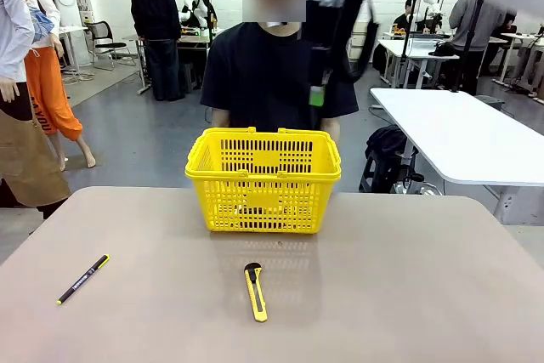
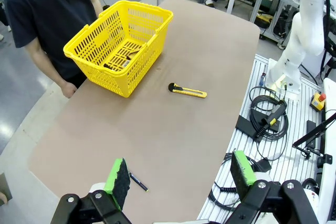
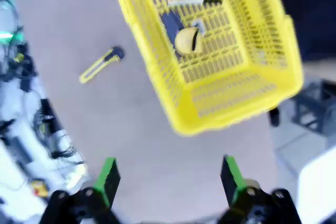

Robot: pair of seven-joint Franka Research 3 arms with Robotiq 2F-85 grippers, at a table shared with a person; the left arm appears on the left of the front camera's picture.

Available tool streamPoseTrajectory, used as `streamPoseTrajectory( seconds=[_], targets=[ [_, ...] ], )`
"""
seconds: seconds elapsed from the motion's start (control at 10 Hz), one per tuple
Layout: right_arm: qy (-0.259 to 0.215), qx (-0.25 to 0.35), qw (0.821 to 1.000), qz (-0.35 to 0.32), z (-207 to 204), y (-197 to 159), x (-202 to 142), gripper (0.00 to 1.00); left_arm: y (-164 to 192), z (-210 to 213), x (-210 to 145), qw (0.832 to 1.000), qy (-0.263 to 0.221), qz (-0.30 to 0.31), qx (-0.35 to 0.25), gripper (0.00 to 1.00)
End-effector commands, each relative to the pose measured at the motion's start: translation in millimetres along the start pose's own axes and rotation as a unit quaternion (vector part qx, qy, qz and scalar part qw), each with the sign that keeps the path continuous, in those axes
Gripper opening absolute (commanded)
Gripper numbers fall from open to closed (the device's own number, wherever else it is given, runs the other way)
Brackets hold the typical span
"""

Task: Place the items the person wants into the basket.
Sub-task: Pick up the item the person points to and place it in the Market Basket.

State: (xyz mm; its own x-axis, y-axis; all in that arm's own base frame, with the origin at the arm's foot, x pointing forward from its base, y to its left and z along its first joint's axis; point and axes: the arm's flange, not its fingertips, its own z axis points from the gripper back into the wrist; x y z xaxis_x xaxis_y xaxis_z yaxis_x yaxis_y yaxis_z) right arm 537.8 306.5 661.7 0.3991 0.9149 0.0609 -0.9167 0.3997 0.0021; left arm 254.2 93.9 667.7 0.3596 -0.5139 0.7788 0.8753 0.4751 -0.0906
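**Both claws wide, three items in the basket**

Right claw (image 3: pixel 168 179) hangs wide and empty above one basket (image 3: pixel 231 103) holding one marker (image 3: pixel 186 2), one stapler (image 3: pixel 172 24), one tape measure (image 3: pixel 186 40). Left claw (image 2: pixel 181 174) is wide too. On the table (image 1: pixel 408 278): one utility knife (image 1: pixel 255 292), one pen (image 1: pixel 82 279).

Bright yellow slotted basket (image 1: pixel 263 180) on a beige-brown table (image 1: pixel 408 278), yellow tape measure (image 3: pixel 188 41), black stapler (image 3: pixel 172 24) and white black-capped marker (image 3: pixel 194 2) inside, yellow-and-black utility knife (image 1: pixel 256 292), black pen with yellow accents (image 1: pixel 82 279), person's dark T-shirt (image 1: pixel 259 74), green gripper pads (image 2: pixel 116 177).
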Motion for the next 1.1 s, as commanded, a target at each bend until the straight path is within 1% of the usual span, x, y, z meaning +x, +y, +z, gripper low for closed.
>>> streamPoseTrajectory(
  seconds=[0.0, 0.1, 0.2, 0.3, 0.4, 0.6, 1.0],
  targets=[
    [-0.012, 0.015, 0.997, -0.076, -100, 85, -139, 1.00, 0, -1, 0, 1.000, 0.001, -0.001, 0.003, 1.00],
    [-0.013, 0.016, 0.994, -0.105, -113, 95, -159, 1.00, 0, -1, 0, 1.000, 0.001, -0.001, 0.003, 1.00],
    [-0.024, 0.011, 0.991, -0.128, -122, 104, -179, 1.00, 0, -1, 0, 1.000, 0.001, -0.001, 0.003, 1.00],
    [-0.044, 0.005, 0.988, -0.145, -125, 113, -199, 1.00, 0, -1, 0, 1.000, 0.001, -0.001, 0.003, 1.00],
    [-0.057, 0.001, 0.986, -0.155, -126, 117, -212, 1.00, 0, -1, 0, 1.000, 0.001, -0.001, 0.003, 1.00],
    [-0.069, -0.001, 0.984, -0.163, -127, 118, -224, 1.00, 0, -1, 0, 1.000, 0.001, -0.001, 0.003, 1.00],
    [-0.074, 0.002, 0.983, -0.165, -128, 114, -230, 1.00, 0, -1, 0, 1.000, 0.001, -0.001, 0.003, 1.00]
  ],
)
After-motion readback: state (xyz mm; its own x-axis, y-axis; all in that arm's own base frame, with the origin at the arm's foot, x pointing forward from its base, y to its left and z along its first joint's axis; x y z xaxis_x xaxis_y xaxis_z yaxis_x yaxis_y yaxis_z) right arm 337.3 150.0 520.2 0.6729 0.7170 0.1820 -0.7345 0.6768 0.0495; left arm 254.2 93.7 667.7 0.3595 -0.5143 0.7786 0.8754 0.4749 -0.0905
